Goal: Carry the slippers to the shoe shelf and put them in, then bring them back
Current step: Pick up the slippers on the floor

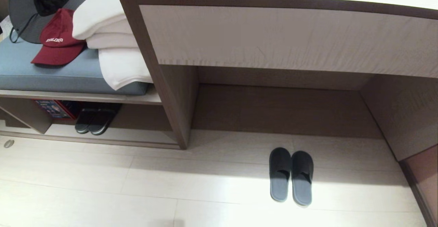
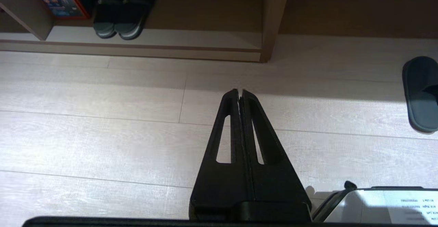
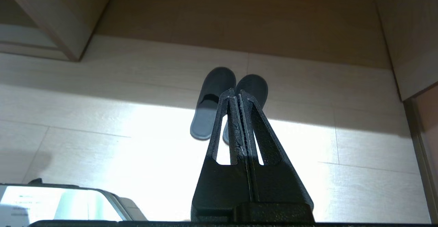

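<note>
The grey-blue slippers [image 1: 291, 175] lie side by side on the pale floor, toes toward the open recess under the counter. The right wrist view shows the pair [image 3: 209, 107] ahead of my right gripper [image 3: 236, 91], which hangs above the floor, shut and empty. My left gripper [image 2: 239, 91] is also shut and empty over bare floor, with one slipper [image 2: 421, 93] off to its side. The shoe shelf [image 1: 137, 135] is the low compartment at the left, beside a vertical divider panel [image 1: 172, 97]; its floor [image 2: 191, 39] shows in the left wrist view. Neither gripper appears in the head view.
A darker pair of slippers [image 1: 95, 119] and a red-and-blue box [image 1: 54, 108] sit inside the shelf. Above it, a grey cushion [image 1: 51, 76] holds a red cap [image 1: 58, 39], a grey hat and folded white towels [image 1: 109, 39]. A side panel [image 1: 403, 114] bounds the recess at the right.
</note>
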You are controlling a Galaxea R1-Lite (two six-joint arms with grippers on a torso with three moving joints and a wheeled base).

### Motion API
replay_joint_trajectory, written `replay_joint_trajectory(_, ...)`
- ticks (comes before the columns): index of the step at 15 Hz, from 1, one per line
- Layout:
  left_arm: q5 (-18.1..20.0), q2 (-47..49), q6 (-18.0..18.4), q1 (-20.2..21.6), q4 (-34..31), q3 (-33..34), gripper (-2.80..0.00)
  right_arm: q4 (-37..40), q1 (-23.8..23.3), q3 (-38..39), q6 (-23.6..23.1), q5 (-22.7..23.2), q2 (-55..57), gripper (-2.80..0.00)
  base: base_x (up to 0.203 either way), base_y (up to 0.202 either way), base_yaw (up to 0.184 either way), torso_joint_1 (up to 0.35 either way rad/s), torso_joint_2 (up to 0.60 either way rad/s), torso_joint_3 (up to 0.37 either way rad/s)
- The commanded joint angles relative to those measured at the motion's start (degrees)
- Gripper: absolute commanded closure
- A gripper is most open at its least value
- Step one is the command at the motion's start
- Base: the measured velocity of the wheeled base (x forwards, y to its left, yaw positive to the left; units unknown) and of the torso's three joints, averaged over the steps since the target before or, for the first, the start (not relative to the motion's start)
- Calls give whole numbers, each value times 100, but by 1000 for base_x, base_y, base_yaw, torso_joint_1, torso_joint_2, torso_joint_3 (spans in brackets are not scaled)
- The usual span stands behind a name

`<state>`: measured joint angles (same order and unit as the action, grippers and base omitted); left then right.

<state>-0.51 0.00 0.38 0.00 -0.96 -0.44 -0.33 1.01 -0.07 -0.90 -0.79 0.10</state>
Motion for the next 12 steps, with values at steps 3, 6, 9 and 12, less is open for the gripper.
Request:
replay_joint_trajectory(3,-2,0,-3,0,0,0,0,-2,4,-1,11,0,8,0,0,0,0,3,0,-197)
replay_joint_trajectory(6,-2,18,-3,0,0,0,0,-2,4,7,11,0,8,0,0,0,0,-1,1,-196)
replay_joint_trajectory(9,-2,44,6,0,0,0,0,-2,4,-1,11,-9,-1,0,0,0,0,5,3,-199)
replay_joint_trajectory(12,-2,193,-3,0,0,0,0,-2,4,-1,11,-9,-1,0,0,0,0,3,3,-200)
